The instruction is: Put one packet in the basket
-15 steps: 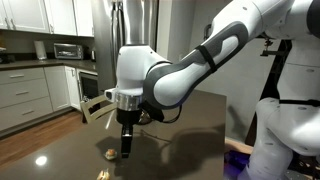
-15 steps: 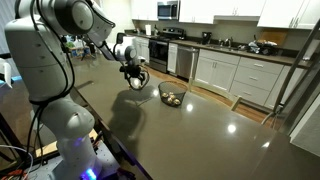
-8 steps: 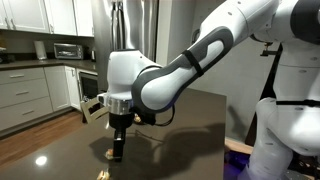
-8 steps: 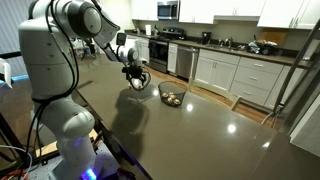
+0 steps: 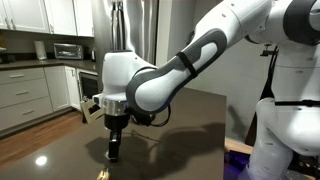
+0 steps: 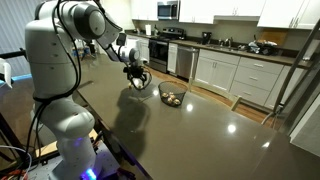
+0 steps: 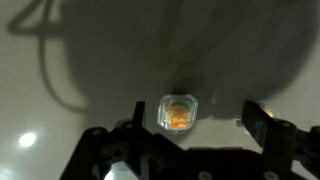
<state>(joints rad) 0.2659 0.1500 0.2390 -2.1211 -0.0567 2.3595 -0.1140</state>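
A small clear packet (image 7: 179, 112) with orange contents lies on the dark table, seen in the wrist view. My gripper (image 7: 197, 116) is open and straddles it, with the packet nearer the left finger (image 7: 134, 118) than the right finger (image 7: 258, 120). In an exterior view the gripper (image 5: 114, 151) hangs low over the table and hides the packet. In an exterior view the gripper (image 6: 136, 82) is to the left of the wire basket (image 6: 172, 97), which holds some small items.
The dark glossy table (image 6: 190, 135) stretches wide to the right of the basket. Another small pale object (image 5: 103, 174) lies out on the table top. Kitchen cabinets (image 6: 240, 75) and a stove stand behind.
The gripper has moved left in an exterior view and come down over the packet, which showed beside it before and is now covered by it.
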